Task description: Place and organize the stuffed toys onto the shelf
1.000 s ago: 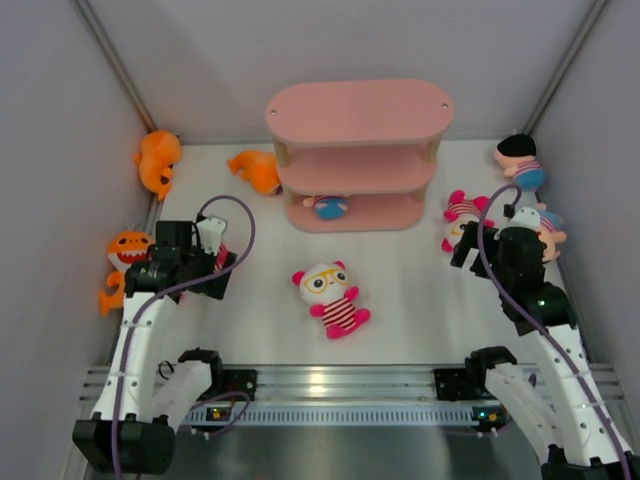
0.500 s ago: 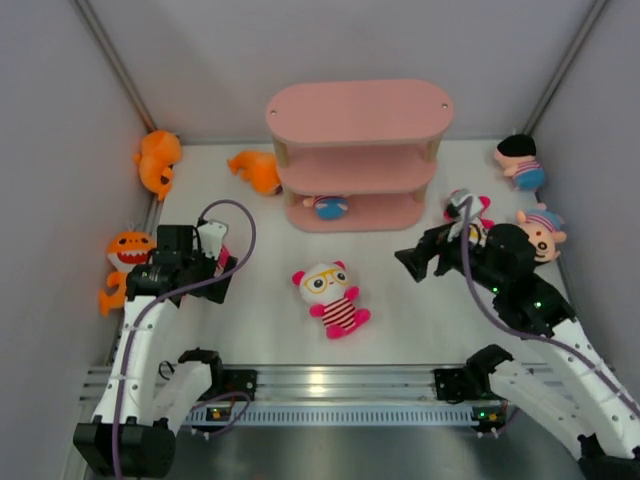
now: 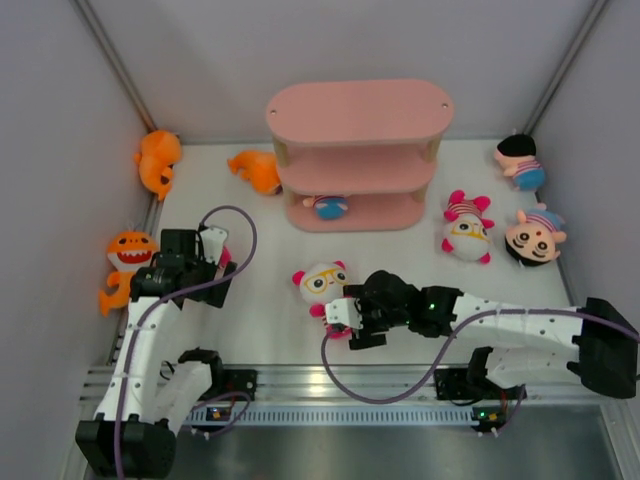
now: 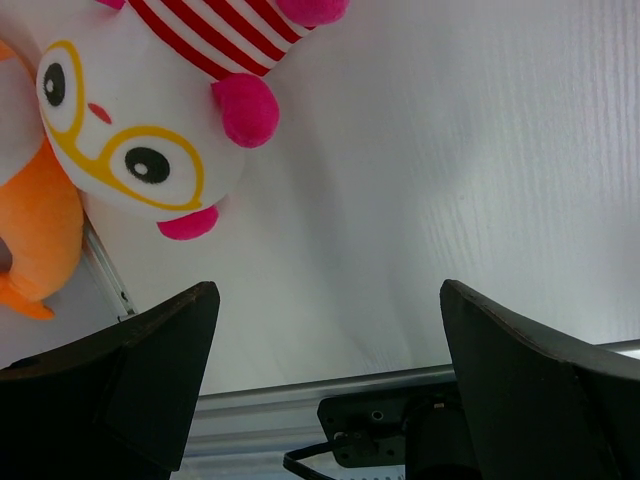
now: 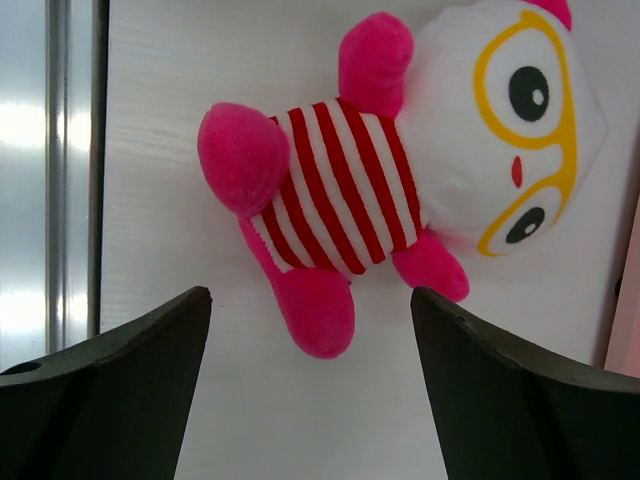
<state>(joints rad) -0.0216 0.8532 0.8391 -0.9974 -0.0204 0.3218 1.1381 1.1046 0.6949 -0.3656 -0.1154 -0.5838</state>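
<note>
The pink shelf stands at the back, with a small blue doll on its bottom board. A glasses plush lies on its back mid-table. My right gripper hovers open over its legs, and one pink foot points into the gap between the fingers without touching them. My left gripper hangs open above bare table, just beside another glasses plush and an orange shark.
Two more orange sharks lie at the back left. On the right lie a third glasses plush and two dolls. Grey walls close both sides, and a metal rail runs along the near edge.
My right arm has swung from the toys at the far right across to the centre plush, its jaws narrowing a little. The left arm has barely moved.
</note>
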